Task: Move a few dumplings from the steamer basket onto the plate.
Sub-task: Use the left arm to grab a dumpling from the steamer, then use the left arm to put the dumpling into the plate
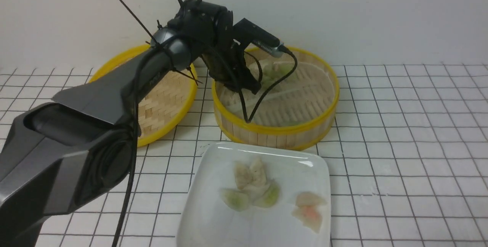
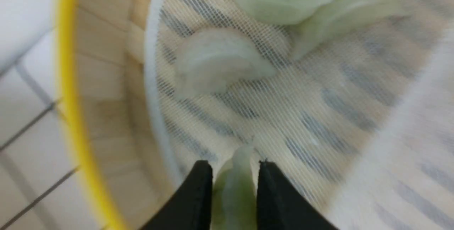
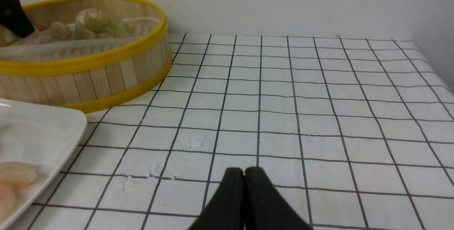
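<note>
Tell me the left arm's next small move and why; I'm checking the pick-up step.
Probably lift straight up, clear of the steamer basket wall. The left gripper pinches a green dumpling over the mesh liner, and the plate lies outside the basket, nearer the robot.

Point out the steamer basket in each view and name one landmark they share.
Front view: steamer basket at centre, just behind the plate.
Left wrist view: steamer basket fills the picture; its yellow rim and slat wall run down the left side.
Right wrist view: steamer basket at upper left, beyond the plate's corner.
Shared landmark: the black-lined checked tablecloth, under the basket in all three.
</note>
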